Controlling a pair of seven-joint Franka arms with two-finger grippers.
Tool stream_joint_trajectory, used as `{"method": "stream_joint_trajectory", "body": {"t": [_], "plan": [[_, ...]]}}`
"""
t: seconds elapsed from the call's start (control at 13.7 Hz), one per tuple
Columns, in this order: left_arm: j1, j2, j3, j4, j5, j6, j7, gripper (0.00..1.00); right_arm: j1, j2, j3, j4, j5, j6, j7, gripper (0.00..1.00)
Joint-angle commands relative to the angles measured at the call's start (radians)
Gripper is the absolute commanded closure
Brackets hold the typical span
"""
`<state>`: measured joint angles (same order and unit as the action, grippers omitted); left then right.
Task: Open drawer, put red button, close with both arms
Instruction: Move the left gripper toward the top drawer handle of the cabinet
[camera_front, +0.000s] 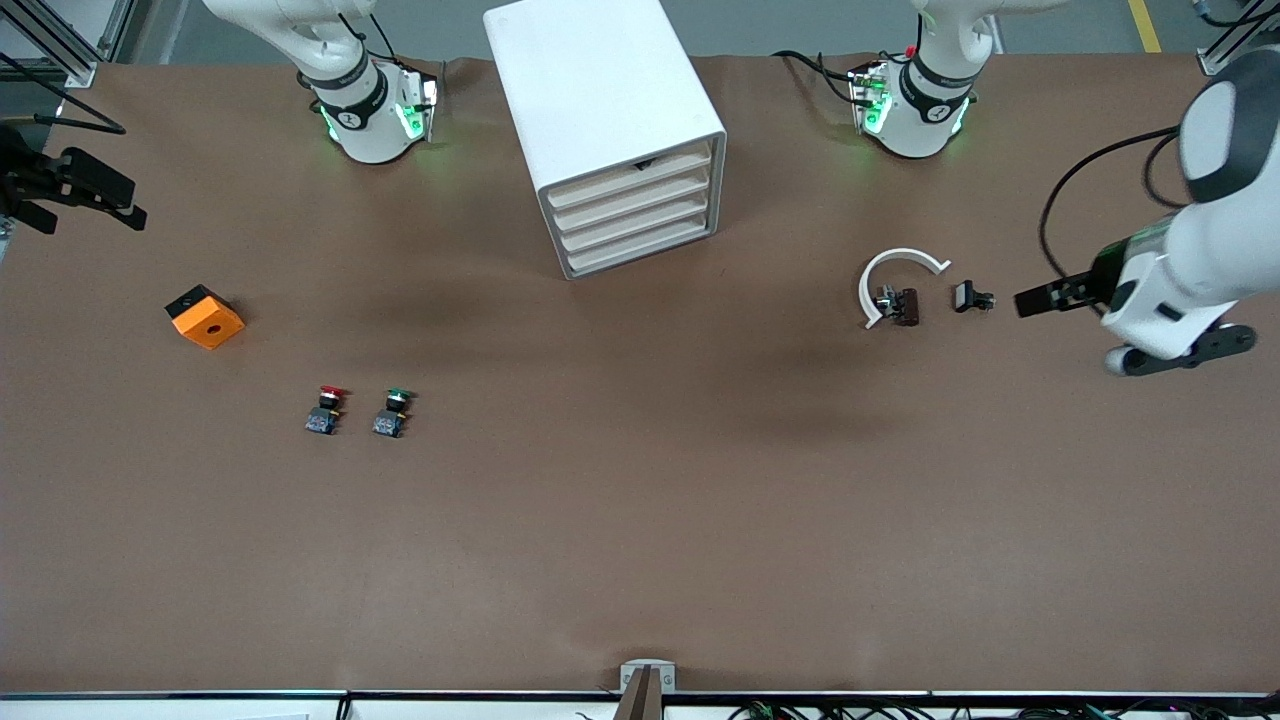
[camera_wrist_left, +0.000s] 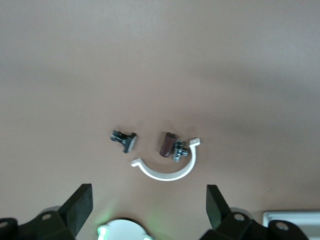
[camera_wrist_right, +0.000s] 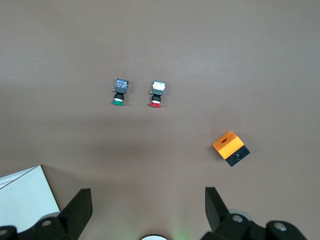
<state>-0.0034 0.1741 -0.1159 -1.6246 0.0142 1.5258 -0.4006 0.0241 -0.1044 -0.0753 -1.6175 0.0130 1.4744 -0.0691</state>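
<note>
The white cabinet (camera_front: 600, 110) stands at the robots' side of the table, and its four cream-fronted drawers (camera_front: 633, 215) are all shut. The red button (camera_front: 327, 409) lies nearer the front camera toward the right arm's end, beside a green-capped button (camera_front: 392, 411). It also shows in the right wrist view (camera_wrist_right: 156, 94). My right gripper (camera_front: 112, 198) is open and empty, high over the table's right-arm end; its open jaws also show in its wrist view (camera_wrist_right: 147, 195). My left gripper (camera_front: 1032, 300) is open and empty, high over the left arm's end; its wrist view shows it too (camera_wrist_left: 148, 192).
An orange block with a hole (camera_front: 205, 316) lies toward the right arm's end. A white curved clip (camera_front: 893, 278), a small brown part (camera_front: 906, 306) and a small black part (camera_front: 970, 297) lie toward the left arm's end.
</note>
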Motion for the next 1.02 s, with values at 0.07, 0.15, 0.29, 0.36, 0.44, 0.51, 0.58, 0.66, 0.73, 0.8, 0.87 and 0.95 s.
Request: {"method": "stream_joint_trajectory", "body": {"t": [0.07, 0.15, 0.29, 0.36, 0.44, 0.51, 0.58, 0.66, 0.73, 0.8, 0.87, 0.95], "plan": [[-0.095, 0.083, -0.002, 0.026, 0.004, -0.004, -0.293, 0.0, 0.002, -0.017, -0.001, -0.01, -0.001, 0.003, 0.002, 0.0], [-0.121, 0.106, -0.002, 0.032, -0.006, -0.004, -0.36, 0.0, 0.002, -0.017, -0.001, -0.01, -0.001, 0.003, 0.002, 0.0], [-0.197, 0.157, -0.001, 0.06, -0.005, -0.009, -0.562, 0.0, 0.002, -0.017, -0.001, -0.01, 0.001, 0.003, 0.002, 0.0], [-0.219, 0.175, -0.002, 0.066, -0.008, -0.01, -0.686, 0.0, 0.002, -0.017, -0.001, -0.01, -0.001, 0.003, 0.002, 0.0], [-0.239, 0.192, -0.005, 0.065, -0.014, -0.016, -0.801, 0.0, 0.002, -0.017, -0.003, -0.01, -0.001, 0.003, 0.002, 0.0], [-0.257, 0.22, -0.007, 0.065, -0.052, -0.054, -0.91, 0.0, 0.002, -0.017, -0.001, -0.01, -0.001, 0.001, 0.002, 0.0], [-0.265, 0.246, -0.008, 0.066, -0.083, -0.084, -0.981, 0.0, 0.002, -0.017, -0.001, -0.01, -0.001, 0.003, 0.002, 0.0], [-0.289, 0.267, -0.01, 0.065, -0.101, -0.094, -1.033, 0.0, 0.002, -0.017, -0.003, -0.01, 0.001, 0.003, 0.002, 0.0], [-0.317, 0.29, -0.008, 0.063, -0.123, -0.113, -1.099, 0.0, 0.002, -0.017, -0.001, -0.01, -0.001, 0.003, 0.002, 0.0], [-0.337, 0.321, -0.008, 0.064, -0.14, -0.142, -1.186, 0.0, 0.002, -0.017, -0.001, -0.01, -0.001, 0.003, 0.002, 0.0], [-0.346, 0.344, -0.01, 0.066, -0.164, -0.153, -1.255, 0.0, 0.002, -0.017, -0.003, -0.01, -0.001, 0.003, 0.002, 0.0], [-0.359, 0.366, -0.01, 0.065, -0.206, -0.154, -1.312, 0.0, 0.0, -0.015, -0.003, -0.009, 0.001, 0.001, -0.001, 0.0]]}}
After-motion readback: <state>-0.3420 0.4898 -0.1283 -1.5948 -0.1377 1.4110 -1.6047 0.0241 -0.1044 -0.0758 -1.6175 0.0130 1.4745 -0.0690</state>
